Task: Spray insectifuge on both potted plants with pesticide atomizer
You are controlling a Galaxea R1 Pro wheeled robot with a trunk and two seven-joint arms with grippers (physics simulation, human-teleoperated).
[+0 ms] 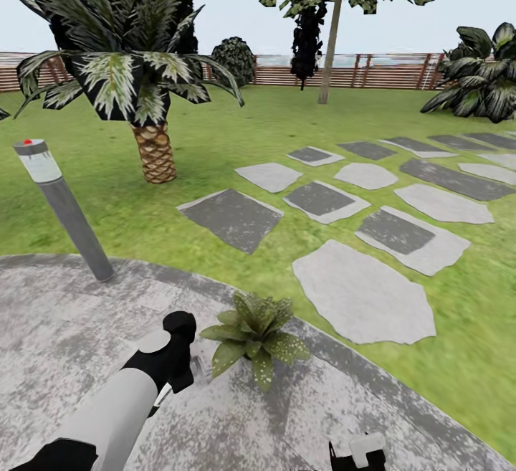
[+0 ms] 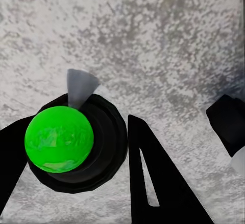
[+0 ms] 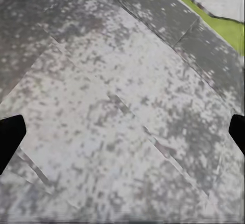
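The left gripper (image 2: 97, 157) had hold of the pesticide atomizer (image 2: 71, 137), its fingers shut around the dark body, so the pick-up looked done. In the left wrist view the bottle showed end-on, with a bright green round cap and a pale grey nozzle pointing away over the paving. In the head view the left arm reached toward one potted plant (image 1: 254, 335), the gripper just beside its leaves. Whether any spray had landed on this plant could not be told; no mist or coating showed. A second potted plant did not appear, so at least that one probably remained to be covered.

The right gripper (image 3: 122, 132) hung empty, its fingers spread wide over bare paving.

The plant stood near the edge of the round grey speckled patio (image 1: 64, 313). Beyond it lay the lawn (image 1: 229, 134), crossed by grey stepping stones (image 1: 362, 299). A grey lamp post (image 1: 64, 206) leaned at the patio's rim, a palm (image 1: 136, 84) rose behind it, and a slatted wooden fence (image 1: 373, 69) closed the far side.
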